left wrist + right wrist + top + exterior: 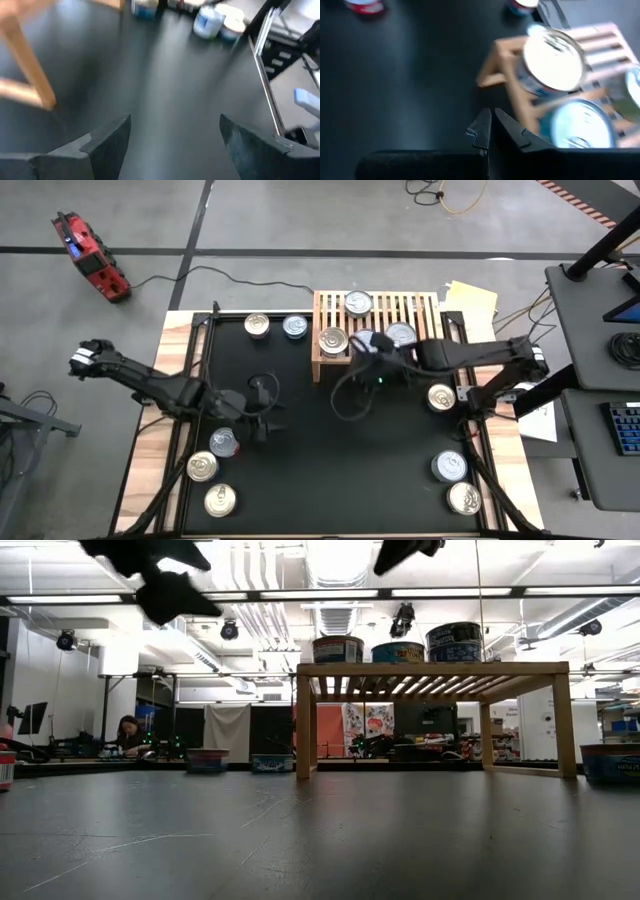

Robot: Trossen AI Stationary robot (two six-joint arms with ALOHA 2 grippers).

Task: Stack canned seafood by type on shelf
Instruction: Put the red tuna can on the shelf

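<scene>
Counter (160,510): black mat over wood, filling the middle of the high view. I read the task as partly done.

Shelf (325,370), upper centre of the frame, at the mat's far edge. I count five cans on its slats: one at the top (358,303), one lower left (334,341), two stacked right of centre (401,334), and one partly hidden under the right arm. The low view shows three tins side by side on top; the right-hand one has another can stacked on it.

Still loose on the mat: two cans just left of the shelf (257,325), (295,327); three in the lower left (224,442), (202,467), (220,500); one at mid right (441,396); two in the lower right (449,466), (464,497). Most of the sorting is left, I judge.

Right hand (365,365): fingers pressed together, carrying nothing, hanging at the shelf's front edge; its wrist view shows two shelf cans just beyond the fingertips.

Left hand (262,415): fingers spread wide, empty, over bare mat at centre left. Nearest loose can lies just below and left of it.
</scene>
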